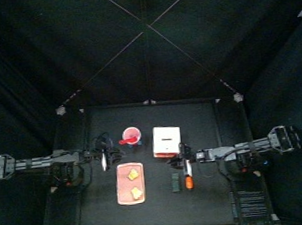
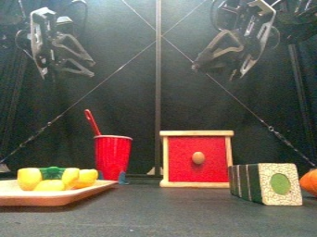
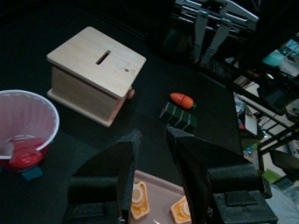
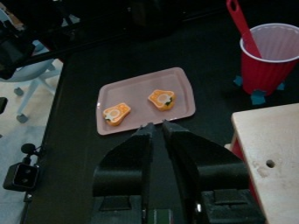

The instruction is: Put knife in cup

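Note:
The red knife (image 2: 92, 121) stands tilted inside the pink cup (image 2: 113, 157), its upper end sticking out above the rim. In the left wrist view the knife (image 3: 24, 154) lies within the cup (image 3: 26, 121). My left gripper (image 3: 153, 133) is open and holds nothing; it hangs high above the table's left side (image 2: 56, 44), clear of the cup. The right gripper (image 4: 156, 128) is open with nothing between its jaws, raised at the right (image 2: 242, 42). From its wrist view the cup (image 4: 271, 54) and the knife (image 4: 243, 26) show off to one side.
A white-and-red box (image 2: 197, 158) stands right of the cup. An orange-pink board (image 2: 50, 192) with yellow and green food pieces lies at the front left. A green-and-white block (image 2: 266, 182) and an orange object (image 2: 310, 180) sit at the front right.

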Robot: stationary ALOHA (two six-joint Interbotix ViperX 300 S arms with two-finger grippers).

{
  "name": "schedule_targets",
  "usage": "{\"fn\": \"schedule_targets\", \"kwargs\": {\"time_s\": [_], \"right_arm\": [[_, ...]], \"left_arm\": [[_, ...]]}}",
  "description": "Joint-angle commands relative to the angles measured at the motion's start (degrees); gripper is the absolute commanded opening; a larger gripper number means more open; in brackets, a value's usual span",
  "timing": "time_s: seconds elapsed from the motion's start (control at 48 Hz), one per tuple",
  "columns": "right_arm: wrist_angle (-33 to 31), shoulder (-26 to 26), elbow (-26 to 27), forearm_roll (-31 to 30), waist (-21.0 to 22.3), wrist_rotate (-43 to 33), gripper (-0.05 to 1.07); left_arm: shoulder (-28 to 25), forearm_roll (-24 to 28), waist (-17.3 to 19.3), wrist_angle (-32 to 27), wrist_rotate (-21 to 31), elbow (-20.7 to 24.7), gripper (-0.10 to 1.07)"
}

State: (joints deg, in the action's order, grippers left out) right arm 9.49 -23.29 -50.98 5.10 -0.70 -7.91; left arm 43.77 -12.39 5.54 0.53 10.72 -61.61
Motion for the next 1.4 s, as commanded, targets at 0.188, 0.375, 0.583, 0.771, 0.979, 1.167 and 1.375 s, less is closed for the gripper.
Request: {"fn": "schedule_targets", "kwargs": {"time_s": [0.188, 0.375, 0.583, 0.771, 0.979, 1.167, 1.375], "right_arm": [[0.6, -0.5, 0.0, 0.9, 0.4, 0.1, 0.59], [0.7, -0.5, -0.3, 0.2, 0.4, 0.1, 0.59], [0.7, 0.1, -0.3, 1.0, 0.4, 0.1, 0.59], [0.7, 0.5, -0.4, 1.8, 0.4, 0.1, 0.59], [0.7, 0.5, -0.4, 2.0, 0.3, 0.0, 0.59], [0.7, 0.5, -0.4, 3.2, 0.3, 0.1, 0.59], [0.9, 0.5, -0.3, 4.2, 0.3, 0.0, 0.59]], "left_arm": [[0.1, 2.1, -4.8, 5.1, -0.3, -3.9, 0.72], [0.1, 4.4, -5.1, 6.4, -0.3, -3.8, 0.72], [0.1, 4.5, -5.4, 8.0, -0.4, -3.8, 0.72], [0.1, 4.5, -5.4, 8.1, -0.3, -3.8, 0.72], [0.1, 4.5, -5.4, 8.1, -0.4, -3.7, 0.72], [0.2, 4.5, -5.2, 8.1, -0.3, -3.9, 0.72], [0.1, 4.4, -5.2, 8.1, -0.1, -3.7, 0.72]]}}
